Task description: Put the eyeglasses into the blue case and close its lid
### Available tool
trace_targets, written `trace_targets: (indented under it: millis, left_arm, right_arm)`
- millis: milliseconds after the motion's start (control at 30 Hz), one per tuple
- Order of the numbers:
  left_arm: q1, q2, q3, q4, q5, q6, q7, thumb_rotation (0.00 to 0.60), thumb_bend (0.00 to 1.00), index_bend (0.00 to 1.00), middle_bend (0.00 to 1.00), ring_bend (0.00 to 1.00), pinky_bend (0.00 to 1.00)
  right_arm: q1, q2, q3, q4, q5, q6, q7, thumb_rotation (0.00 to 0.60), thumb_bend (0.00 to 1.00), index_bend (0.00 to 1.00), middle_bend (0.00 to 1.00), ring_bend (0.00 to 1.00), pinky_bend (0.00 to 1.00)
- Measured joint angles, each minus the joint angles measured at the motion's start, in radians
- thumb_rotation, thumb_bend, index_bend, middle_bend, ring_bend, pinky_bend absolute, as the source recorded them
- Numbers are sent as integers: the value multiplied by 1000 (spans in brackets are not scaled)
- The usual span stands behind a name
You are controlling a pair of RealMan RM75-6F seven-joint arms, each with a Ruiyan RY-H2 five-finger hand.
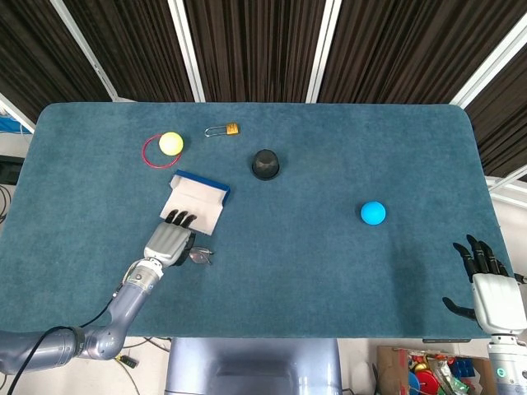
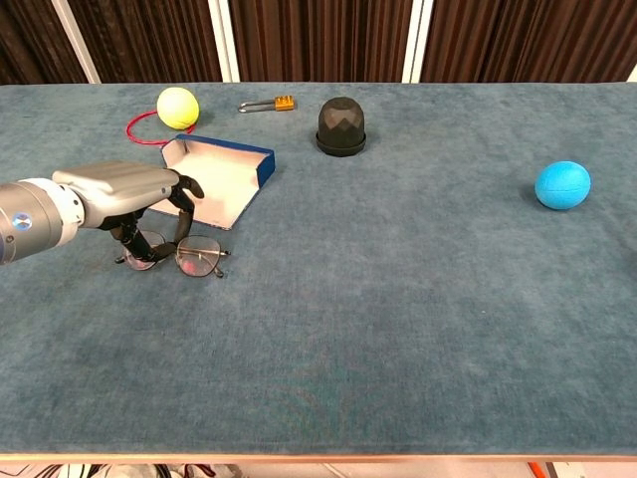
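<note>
1. The left hand [image 2: 124, 194] hangs palm-down over the thin wire-framed eyeglasses [image 2: 184, 256], its dark fingers [image 2: 182, 209] curled down around the frame's left half. From the chest view they look closed on the frame, which appears to sit in their grip at or just off the blue-carpeted bench [image 2: 398, 299].

2. One lens pokes out beyond the fingertips on the hand's right side; the eyeglasses' long axis runs roughly left to right across the front of the hand.

3. The open blue case with its pale lining [image 2: 224, 174] lies just beyond the fingertips, directly ahead of the hand, with its raised blue wall on the far right edge. I judge the coming move to be a short carry forward, with little sideways travel.

4. The right hand [image 1: 486, 284] rests well apart at the bench's near right corner, fingers spread and holding nothing, so the left hand is far nearer to both eyeglasses and case.
</note>
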Motion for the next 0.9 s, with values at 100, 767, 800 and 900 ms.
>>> trace_targets:
  millis: [100,767,800,900]
  left_arm:
    - [-2,2,2,-3,-6,5,9,600,479,565,116,0,0]
    - [-63,45,-87,-36,-84,55,86,600,483,572,100,0,0]
    - [-74,43,-96,-27,-98,53,95,600,483,573,99,0,0]
    - [-105,30,-120,14,-139,38,115,600,483,576,96,0,0]
  right_arm:
    - [0,1,0,-2,2,-1,0,600,116,132,0,0,228]
    - [-2,1,0,-5,3,1,4,600,117,132,0,0,228]
    - [-2,1,1,-5,3,1,4,600,117,132,0,0,228]
    - [-2,1,1,-5,6,0,4,600,117,132,0,0,228]
